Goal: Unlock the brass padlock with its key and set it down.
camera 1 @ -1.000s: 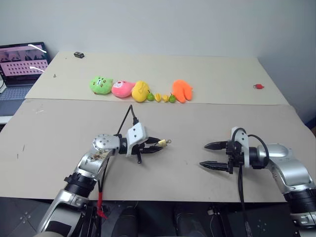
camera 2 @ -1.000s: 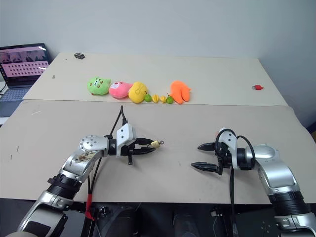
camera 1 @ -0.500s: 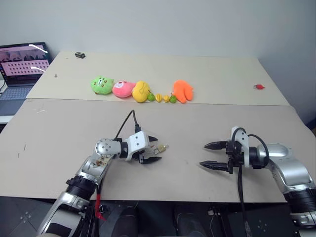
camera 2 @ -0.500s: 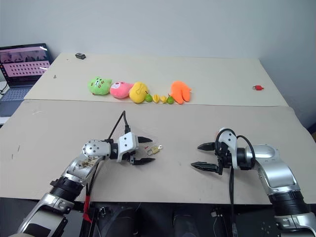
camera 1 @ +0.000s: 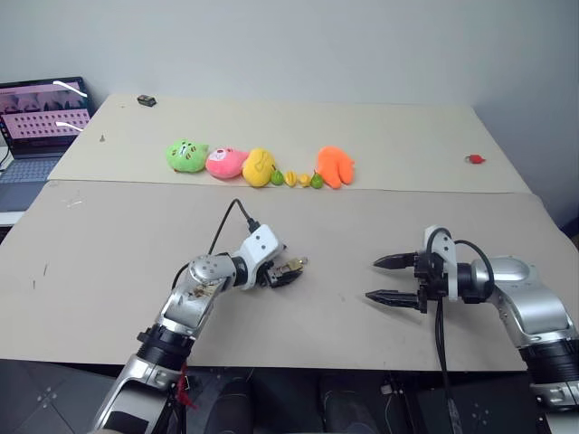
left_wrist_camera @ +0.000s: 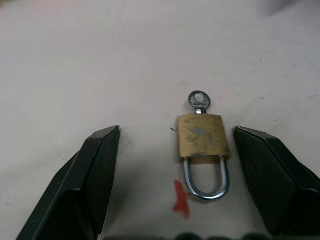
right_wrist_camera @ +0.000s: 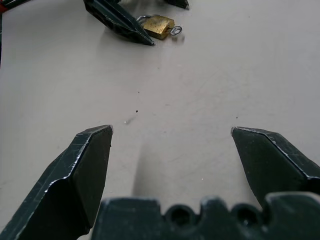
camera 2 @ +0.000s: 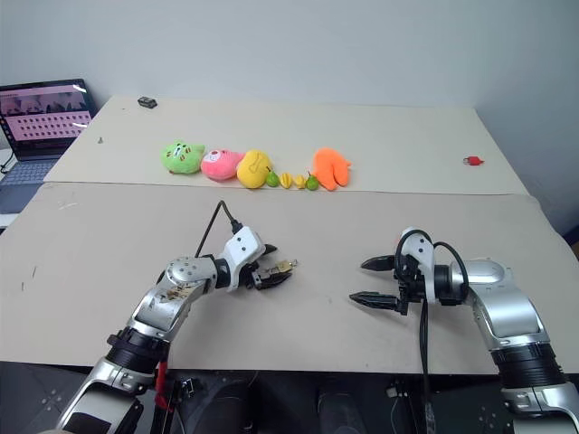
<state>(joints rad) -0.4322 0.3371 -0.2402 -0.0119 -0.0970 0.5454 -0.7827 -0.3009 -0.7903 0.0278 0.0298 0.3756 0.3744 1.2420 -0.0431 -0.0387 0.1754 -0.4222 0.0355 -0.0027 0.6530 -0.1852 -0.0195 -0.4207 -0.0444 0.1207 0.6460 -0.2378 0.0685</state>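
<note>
I see the brass padlock lying flat on the tan table, the key sticking out of its body and the silvery shackle at the opposite end. My left gripper sits around the padlock with both fingers spread wide and neither touching it, so it holds nothing. The left wrist view gives me what the head cameras cannot: the gap on each side of the padlock, closer to one finger than the other, and a small red mark on the surface just beside the shackle. From the head views the padlock is a small gold speck at the left fingertips. My right gripper is well apart from the padlock, off to the right, wide open and empty, pointing towards it. Beyond the padlock, on the far table, lies a row of plush toys with small toy fruits, a small red object far right, and a laptop at the left edge.
</note>
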